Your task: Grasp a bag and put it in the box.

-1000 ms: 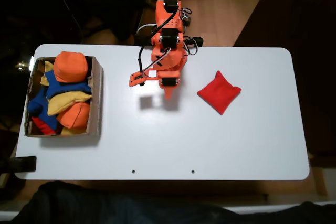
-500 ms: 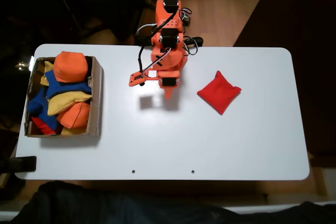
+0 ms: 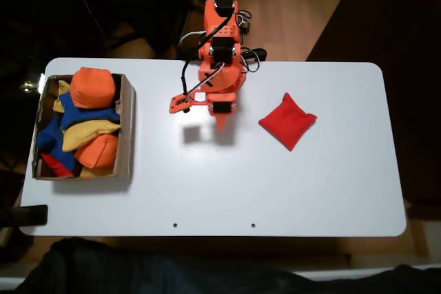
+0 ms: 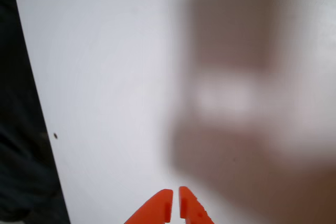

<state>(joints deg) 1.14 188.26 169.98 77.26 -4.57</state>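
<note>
Two orange fingertips nearly touch in the wrist view, only a thin slit between them: the jaws are closed and hold nothing. Beneath them is bare white worktop with a soft, blurred shadow to the right. Two small holes show near the worktop's left edge in that view, and past that edge it is dark.

In the fixed view the jaws point down over the worktop from the orange arm, which is folded up at the far edge, a little left of the middle. Black and white cables loop around the arm. A faint shadow lies on the surface just beside the tip.

The bag, bright red and square with pointed corners, lies flat on the worktop to the right of the jaws, apart from them and turned like a diamond.

The box, brown cardboard with low walls, sits at the left end of the worktop, well apart from the bag. It is heaped with beanbags: an orange one on top at the far end, blue and yellow under it, another orange nearer, and a bit of red at the near left corner.

Two small holes dot the worktop near its near edge.
</note>
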